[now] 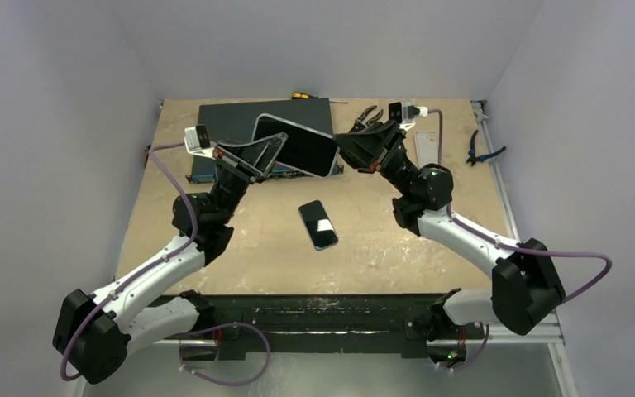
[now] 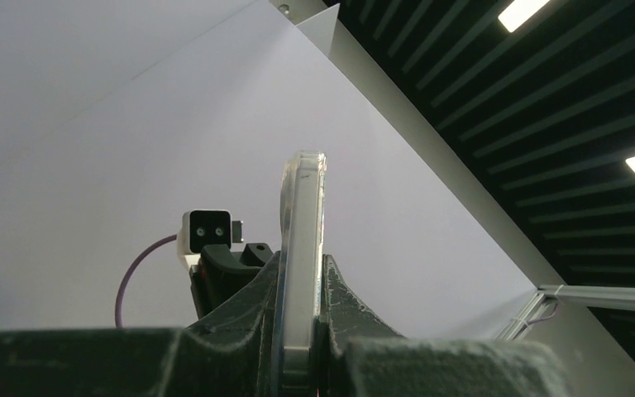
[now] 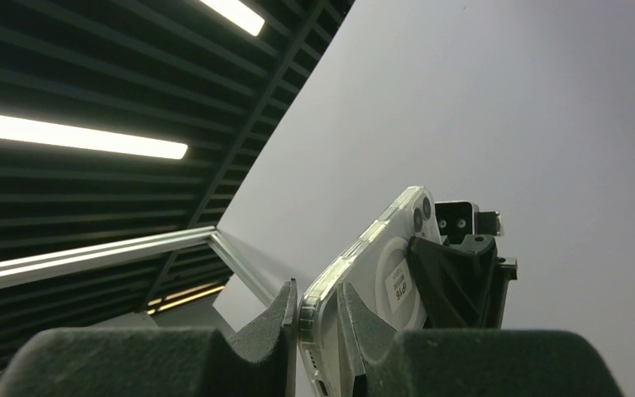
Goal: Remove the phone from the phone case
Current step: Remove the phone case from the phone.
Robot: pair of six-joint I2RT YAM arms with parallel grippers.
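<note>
Prying stage: left gripper (image 1: 266,151) and right gripper (image 1: 349,149) pinch opposite ends of the phone (image 1: 298,145), upper centre. Next, probably, one peels the case (image 3: 355,248) off.

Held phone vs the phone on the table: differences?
The cased phone is raised, clamped between left gripper and right gripper; the loose phone lies flat on the table, untouched. The cased phone wears a clear case; none is discernible on the loose phone. Both show dark screens.

Left gripper (image 1: 274,147) and right gripper (image 1: 341,151) hang raised, seemingly clamped.
</note>
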